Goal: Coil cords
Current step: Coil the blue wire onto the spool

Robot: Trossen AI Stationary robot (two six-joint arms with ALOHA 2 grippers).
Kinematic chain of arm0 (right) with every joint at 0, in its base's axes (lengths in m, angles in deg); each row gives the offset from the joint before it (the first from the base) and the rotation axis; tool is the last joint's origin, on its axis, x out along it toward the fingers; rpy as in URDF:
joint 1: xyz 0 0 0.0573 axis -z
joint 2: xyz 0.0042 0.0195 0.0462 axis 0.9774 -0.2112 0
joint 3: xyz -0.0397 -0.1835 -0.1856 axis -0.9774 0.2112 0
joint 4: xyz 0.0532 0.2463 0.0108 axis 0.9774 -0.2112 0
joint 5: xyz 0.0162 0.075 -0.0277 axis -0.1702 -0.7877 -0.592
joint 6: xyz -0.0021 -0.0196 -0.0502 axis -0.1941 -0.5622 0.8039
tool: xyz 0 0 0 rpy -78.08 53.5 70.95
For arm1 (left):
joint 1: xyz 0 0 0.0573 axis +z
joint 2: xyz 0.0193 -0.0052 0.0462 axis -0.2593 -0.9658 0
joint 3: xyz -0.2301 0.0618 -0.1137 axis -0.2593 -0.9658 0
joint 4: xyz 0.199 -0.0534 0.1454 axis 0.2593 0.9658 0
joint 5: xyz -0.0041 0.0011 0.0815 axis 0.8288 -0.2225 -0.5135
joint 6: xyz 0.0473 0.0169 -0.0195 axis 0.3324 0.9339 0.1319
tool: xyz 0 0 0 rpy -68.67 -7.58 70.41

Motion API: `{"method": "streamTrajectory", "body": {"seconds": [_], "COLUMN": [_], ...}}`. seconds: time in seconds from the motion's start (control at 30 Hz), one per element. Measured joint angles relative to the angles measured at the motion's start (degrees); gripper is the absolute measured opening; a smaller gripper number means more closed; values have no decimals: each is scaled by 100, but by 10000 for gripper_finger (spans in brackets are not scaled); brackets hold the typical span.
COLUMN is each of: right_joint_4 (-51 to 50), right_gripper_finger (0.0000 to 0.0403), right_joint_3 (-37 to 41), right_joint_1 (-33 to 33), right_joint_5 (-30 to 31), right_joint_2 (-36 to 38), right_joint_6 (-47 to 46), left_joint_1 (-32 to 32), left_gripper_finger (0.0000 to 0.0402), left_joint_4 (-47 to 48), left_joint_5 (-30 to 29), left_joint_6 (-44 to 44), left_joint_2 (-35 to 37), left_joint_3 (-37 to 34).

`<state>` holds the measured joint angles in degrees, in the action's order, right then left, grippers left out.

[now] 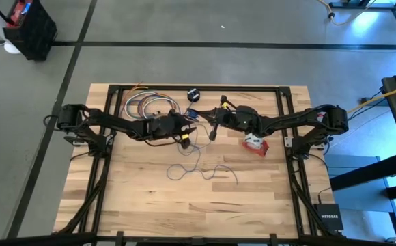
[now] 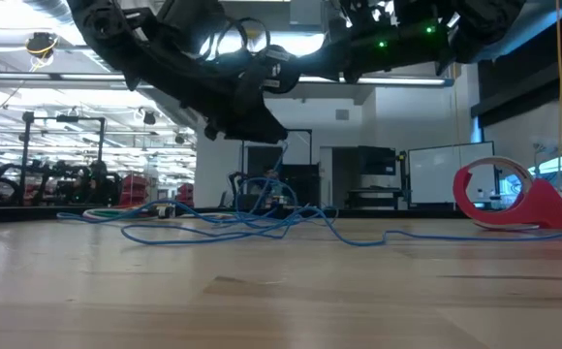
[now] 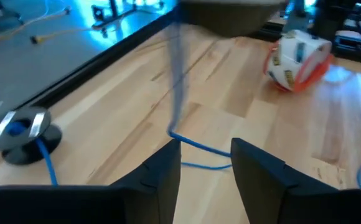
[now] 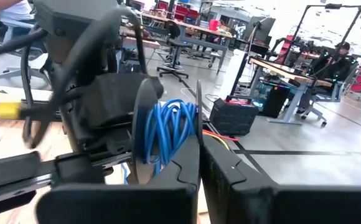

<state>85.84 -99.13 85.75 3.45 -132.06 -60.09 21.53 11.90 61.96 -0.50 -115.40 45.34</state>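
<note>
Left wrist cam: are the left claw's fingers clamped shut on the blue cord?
No. The left claw stands open, with the blue cord running across the gap just past its fingertips.

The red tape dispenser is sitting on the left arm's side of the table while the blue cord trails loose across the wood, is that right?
Not quite. The red tape dispenser sits on the right arm's side of the table, just below that arm; the high view shows it. The rest holds: the blue cord does trail loose across the wood.
</note>
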Motion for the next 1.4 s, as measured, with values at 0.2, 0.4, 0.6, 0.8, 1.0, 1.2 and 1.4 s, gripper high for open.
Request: {"method": "streamTrajectory", "body": {"seconds": [0.2,0.4,0.6,0.8,1.0,1.2,1.4], "right_joint_4": [1,6,41,89,39,91,91], "right_gripper_finger": [10,10,10,10,10,10,10], "right_joint_3": [0,0,0,-3,-4,2,2], "right_joint_1": [0,0,0,-2,-11,-16,-15], "right_joint_5": [-1,-12,-12,48,34,38,56], "right_joint_2": [2,2,2,13,11,-7,-7], "right_joint_6": [0,2,4,3,0,-14,-20], "left_joint_1": [138,101,162,110,-153,-450,-621], "left_gripper_finger": [131,129,64,10,4,2,2], "left_joint_4": [-5,-25,-326,-665,-721,-1059,-1149], "left_joint_5": [-9,15,20,21,60,54,59], "left_joint_6": [-476,-376,30,206,477,781,830], "left_joint_2": [0,-88,-354,-463,-445,-435,-435], "left_joint_3": [-2,-2,-2,-4,8,13,160]}}
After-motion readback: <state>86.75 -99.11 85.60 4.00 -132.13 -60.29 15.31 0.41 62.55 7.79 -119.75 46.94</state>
